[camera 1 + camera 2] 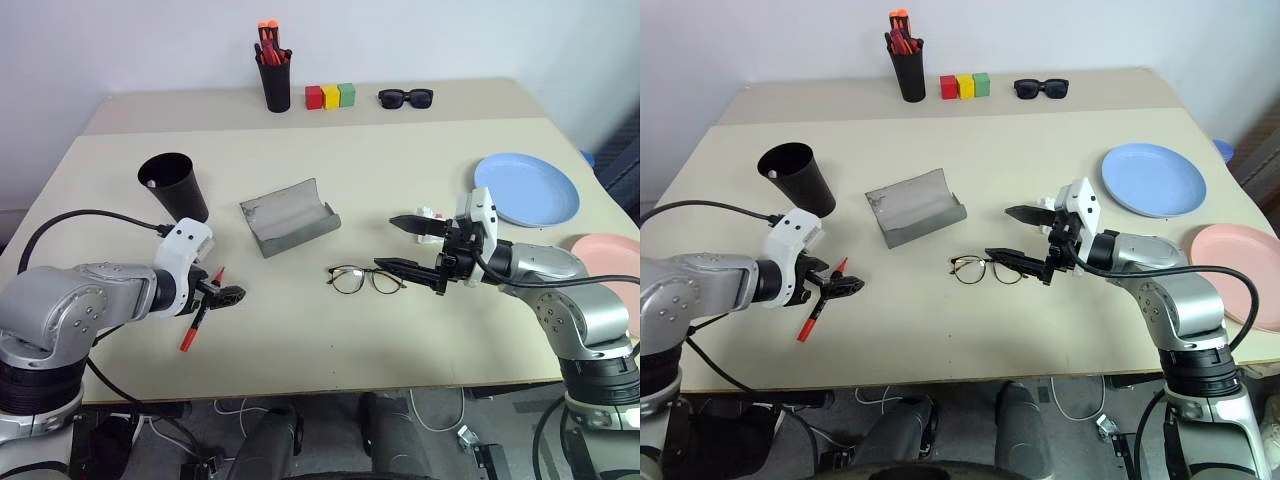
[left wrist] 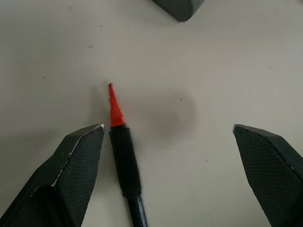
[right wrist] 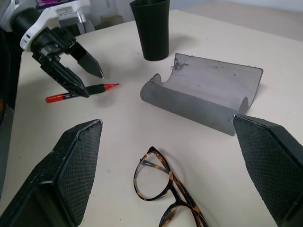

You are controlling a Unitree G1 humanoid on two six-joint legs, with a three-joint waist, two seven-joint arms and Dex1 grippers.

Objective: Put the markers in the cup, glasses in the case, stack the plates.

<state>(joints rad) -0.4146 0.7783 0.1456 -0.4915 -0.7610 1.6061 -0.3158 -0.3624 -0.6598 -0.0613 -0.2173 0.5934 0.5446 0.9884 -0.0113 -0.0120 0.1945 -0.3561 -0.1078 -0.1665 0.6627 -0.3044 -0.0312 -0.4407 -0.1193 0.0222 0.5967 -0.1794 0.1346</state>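
A red marker (image 1: 192,330) with a black middle lies on the table at the front left. My left gripper (image 1: 224,291) hangs open just over its tip end. In the left wrist view the marker (image 2: 124,156) lies between the open fingers (image 2: 71,170), close to one of them. The black cup (image 1: 176,186) stands upright behind that gripper. The grey case (image 1: 290,217) lies open at the middle. The glasses (image 1: 365,280) rest in front of it, with my right gripper (image 1: 388,242) open just beside and above them. At the right lie the blue plate (image 1: 527,189) and the pink plate (image 1: 612,262), apart.
At the back stand a black holder of orange-red pens (image 1: 274,72), three coloured blocks (image 1: 330,96) and black sunglasses (image 1: 405,97). The table's front edge (image 1: 330,385) runs just below both arms.
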